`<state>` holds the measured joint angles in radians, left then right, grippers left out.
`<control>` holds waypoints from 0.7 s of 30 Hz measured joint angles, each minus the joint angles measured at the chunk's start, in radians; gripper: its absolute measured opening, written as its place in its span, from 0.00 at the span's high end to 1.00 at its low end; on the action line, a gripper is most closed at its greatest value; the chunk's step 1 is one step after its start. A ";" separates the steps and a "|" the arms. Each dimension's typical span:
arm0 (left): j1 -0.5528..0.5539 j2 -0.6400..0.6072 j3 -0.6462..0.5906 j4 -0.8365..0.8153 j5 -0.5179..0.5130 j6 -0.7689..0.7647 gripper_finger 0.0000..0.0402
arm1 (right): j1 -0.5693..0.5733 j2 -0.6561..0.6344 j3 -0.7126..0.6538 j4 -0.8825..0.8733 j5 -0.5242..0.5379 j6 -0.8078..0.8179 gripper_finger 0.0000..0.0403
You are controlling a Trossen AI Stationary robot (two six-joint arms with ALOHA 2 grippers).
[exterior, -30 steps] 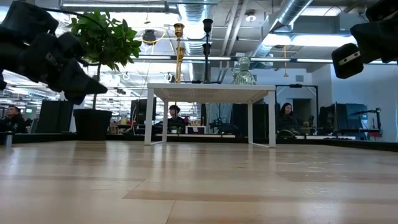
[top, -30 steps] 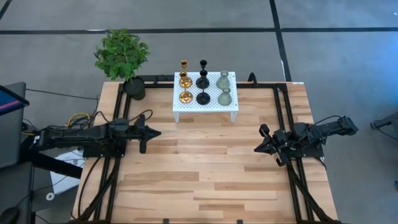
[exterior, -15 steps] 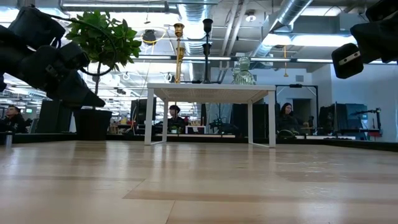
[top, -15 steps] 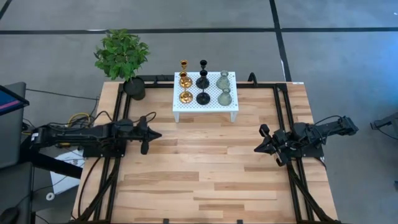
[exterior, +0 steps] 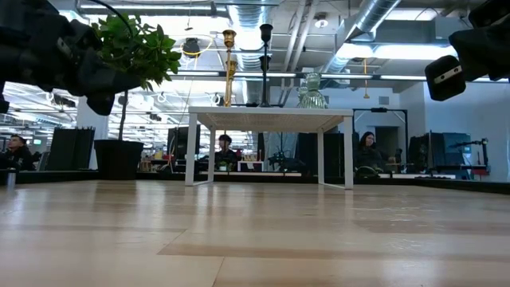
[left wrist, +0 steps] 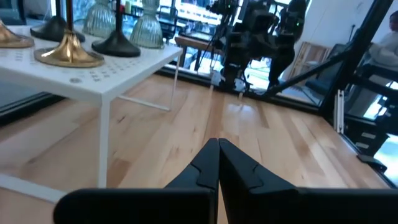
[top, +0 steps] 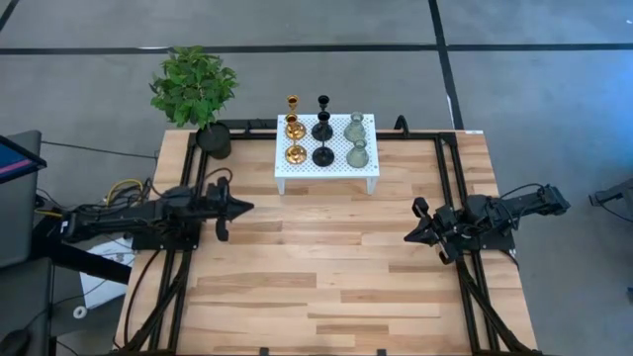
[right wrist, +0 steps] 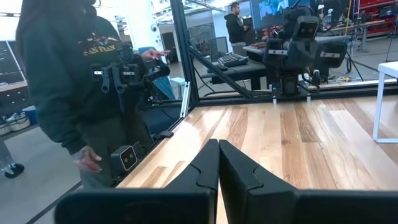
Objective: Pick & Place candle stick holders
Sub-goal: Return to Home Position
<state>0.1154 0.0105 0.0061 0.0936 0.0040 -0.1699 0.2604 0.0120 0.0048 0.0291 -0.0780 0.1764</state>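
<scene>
Empty, fingers together: left end effector (top: 245,208) and right end effector (top: 411,233).
Both hang clear at mid-left and mid-right of the counter (top: 326,287); six candle stick holders (top: 322,140) stand colour-paired on the white shelf (top: 331,170), upper centre, so placing looks done.

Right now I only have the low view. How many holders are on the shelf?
Observer: Six on the white shelf: two gold holders, two black holders, two grey-green holders.
Operator: Left gripper holding anything?
Observer: No. The left gripper is shut and empty, at the left side of the table.
Operator: Right one?
Observer: The right gripper is shut and empty too, at the right side.
</scene>
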 joint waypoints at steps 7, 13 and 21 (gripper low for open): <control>-0.006 -0.010 0.000 0.012 0.000 0.000 0.99 | 0.000 0.000 0.000 -0.001 0.000 0.000 1.00; -0.006 0.000 0.000 0.020 0.000 0.000 0.99 | 0.000 0.000 0.000 0.000 0.000 0.000 1.00; -0.006 0.011 0.000 0.020 0.000 0.000 0.99 | 0.000 0.000 0.000 0.001 0.000 0.000 1.00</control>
<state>0.1093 0.0219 0.0059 0.1135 0.0040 -0.1699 0.2607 0.0120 0.0048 0.0303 -0.0780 0.1764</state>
